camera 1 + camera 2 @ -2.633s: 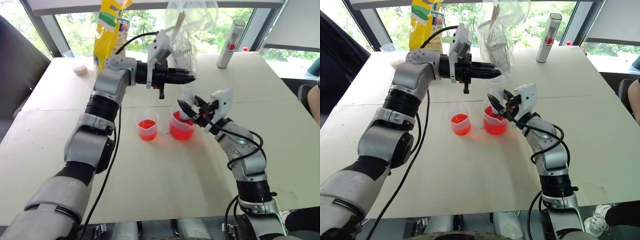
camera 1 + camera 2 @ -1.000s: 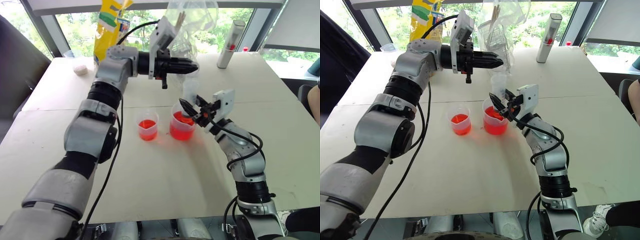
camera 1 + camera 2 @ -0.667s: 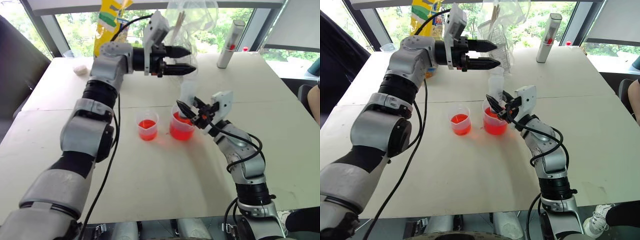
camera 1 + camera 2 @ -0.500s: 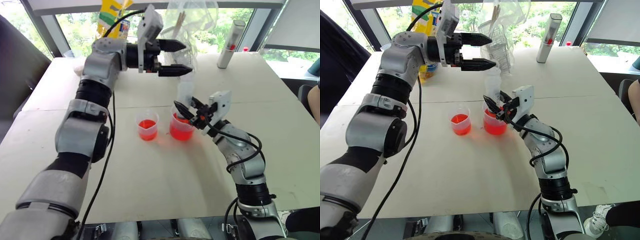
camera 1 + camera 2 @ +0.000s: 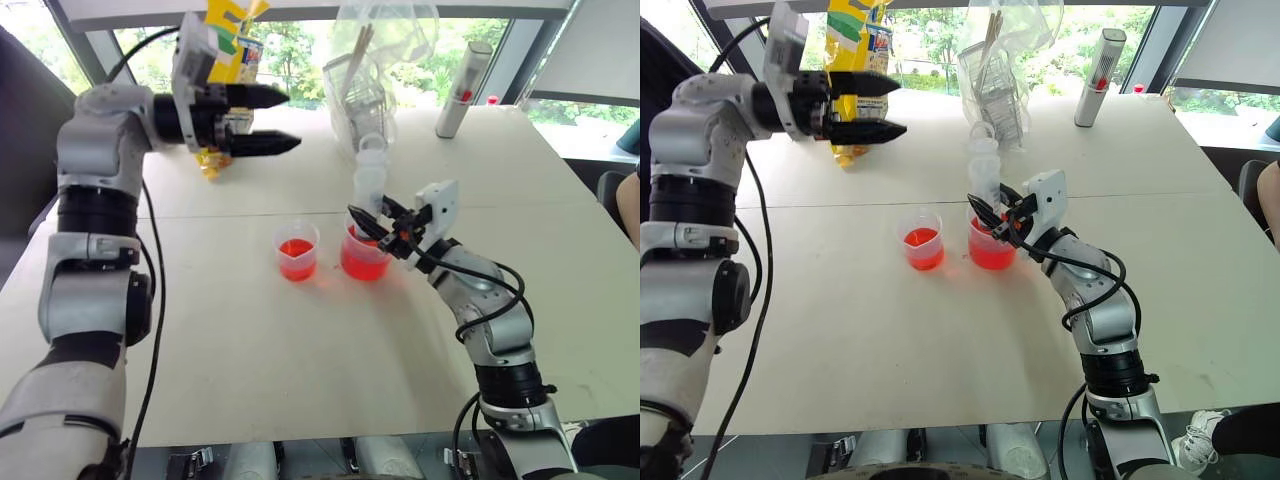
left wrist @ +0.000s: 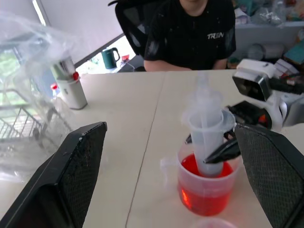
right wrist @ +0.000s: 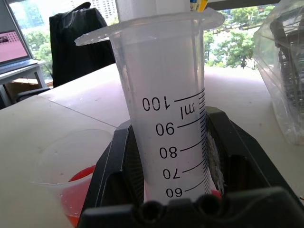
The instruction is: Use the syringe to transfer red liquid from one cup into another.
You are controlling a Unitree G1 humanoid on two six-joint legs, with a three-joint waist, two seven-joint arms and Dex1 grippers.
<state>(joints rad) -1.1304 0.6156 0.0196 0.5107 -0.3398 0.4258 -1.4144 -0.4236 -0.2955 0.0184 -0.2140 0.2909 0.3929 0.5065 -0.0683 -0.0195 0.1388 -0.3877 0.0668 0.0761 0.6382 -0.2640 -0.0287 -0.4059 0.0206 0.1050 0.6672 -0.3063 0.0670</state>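
Syringe (image 5: 368, 180), clear with printed graduations, upright in larger beaker (image 5: 364, 256) of red liquid (image 5: 363, 266), barrel clamped between black fingers of right gripper (image 5: 365, 222). Smaller cup (image 5: 296, 250), also part-filled with red, just beside beaker toward robot's left, on white table (image 5: 300, 350). Left gripper (image 5: 285, 120) raised well apart toward left, pointing level across table, jaws spread wide, holding nothing. Behind: yellow bag (image 5: 224, 55), clear plastic bag (image 5: 370, 60) around wire rack, tall grey cylinder (image 5: 460, 88) with red mark at far edge. Person in black shirt (image 6: 190, 33) seated at far side, seen in left wrist view
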